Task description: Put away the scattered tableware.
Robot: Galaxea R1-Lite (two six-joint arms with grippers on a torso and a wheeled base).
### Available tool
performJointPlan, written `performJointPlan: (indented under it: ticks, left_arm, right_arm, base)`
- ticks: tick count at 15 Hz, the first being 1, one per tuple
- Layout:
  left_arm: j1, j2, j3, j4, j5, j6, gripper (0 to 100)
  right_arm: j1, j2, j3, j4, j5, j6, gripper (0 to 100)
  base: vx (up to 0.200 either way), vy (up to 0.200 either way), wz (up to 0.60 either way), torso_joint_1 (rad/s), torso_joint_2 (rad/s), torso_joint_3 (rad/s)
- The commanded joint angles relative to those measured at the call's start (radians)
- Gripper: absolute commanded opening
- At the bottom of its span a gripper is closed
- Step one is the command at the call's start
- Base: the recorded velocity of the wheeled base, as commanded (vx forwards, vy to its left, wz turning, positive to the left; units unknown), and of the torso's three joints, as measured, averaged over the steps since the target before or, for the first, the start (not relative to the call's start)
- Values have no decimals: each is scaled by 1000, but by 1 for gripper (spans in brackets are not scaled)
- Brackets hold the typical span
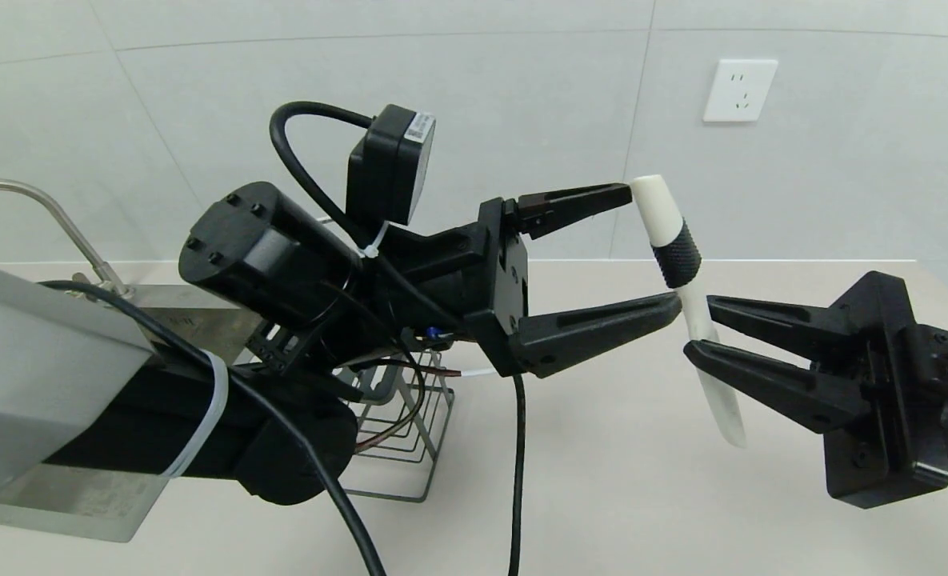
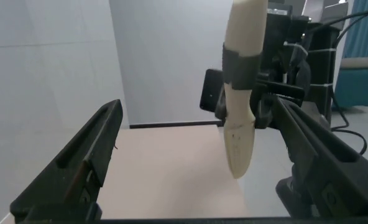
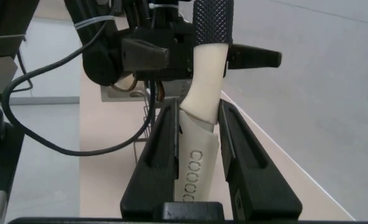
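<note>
A white utensil with a black knurled band and a flat white blade hangs nearly upright above the beige counter. My right gripper is shut on its blade, just under the band. My left gripper is open, one fingertip by the top of the white handle and the other below the band, not closing on it. In the left wrist view the utensil stands close to one finger of the left gripper. In the right wrist view the right gripper pinches the perforated blade.
A wire drying rack stands on the counter under my left arm. Beside it at the left are a steel sink edge and a curved tap. A tiled wall with a socket lies behind.
</note>
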Motion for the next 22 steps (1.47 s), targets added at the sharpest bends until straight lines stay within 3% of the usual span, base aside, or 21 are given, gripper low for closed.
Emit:
performJointPlan:
  ticks: [1, 4, 8, 18, 19, 22]
  left_arm:
    - [0, -6, -14, -1, 3, -15, 100]
    - [0, 5, -21, -1, 20, -52, 100]
    - [3, 6, -22, -1, 20, -55, 100]
    - [3, 23, -67, -1, 24, -69, 100]
    - [3, 25, -70, -1, 26, -70, 0]
    - [3, 29, -71, -1, 26, -76, 0]
  right_arm:
    - [2, 44, -1, -10, 1, 1, 0]
    - [2, 112, -38, -57, 1, 19, 0]
    - [5, 147, -135, -74, 1, 33, 0]
    - [7, 159, -133, -87, 2, 33, 0]
    - [7, 155, -133, -87, 2, 35, 0]
    - [7, 136, -133, -87, 14, 33, 0]
  base:
    - [0, 0, 0, 0, 0, 0]
    - [0, 0, 0, 0, 0, 0]
    - [0, 0, 0, 0, 0, 0]
    - [0, 0, 0, 0, 0, 0]
    - [0, 0, 0, 0, 0, 0]
    - [0, 0, 0, 0, 0, 0]
